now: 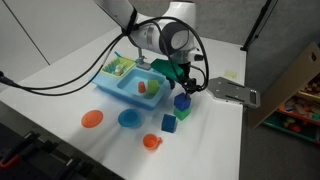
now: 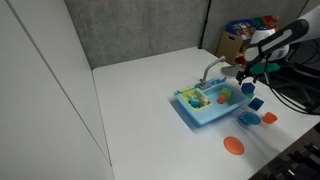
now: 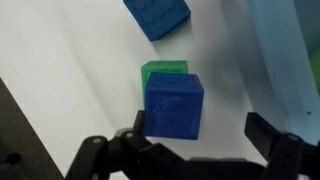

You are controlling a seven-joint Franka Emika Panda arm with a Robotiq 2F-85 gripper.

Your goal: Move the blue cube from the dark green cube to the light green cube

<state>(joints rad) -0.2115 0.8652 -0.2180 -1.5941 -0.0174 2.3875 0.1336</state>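
Note:
The blue cube (image 3: 174,105) sits on top of the dark green cube (image 3: 160,72), whose edge shows behind it in the wrist view. The stack also shows in both exterior views (image 1: 181,101) (image 2: 257,103). My gripper (image 3: 200,128) is open and hangs just above the stack (image 1: 182,88). The blue cube lies between the fingers, close to one finger and well apart from the other. A pale green cube (image 1: 167,118) seems to sit in the toy sink, apart from a lighter blue cube (image 1: 170,126); it is too small to be sure and is out of the wrist view.
A light blue toy sink (image 1: 130,80) with small items stands beside the stack. The lighter blue cube (image 3: 157,15) lies close by. Orange and blue discs (image 1: 92,119) (image 1: 129,119) and an orange cup (image 1: 151,142) lie on the white table. A grey metal plate (image 1: 230,92) lies nearby.

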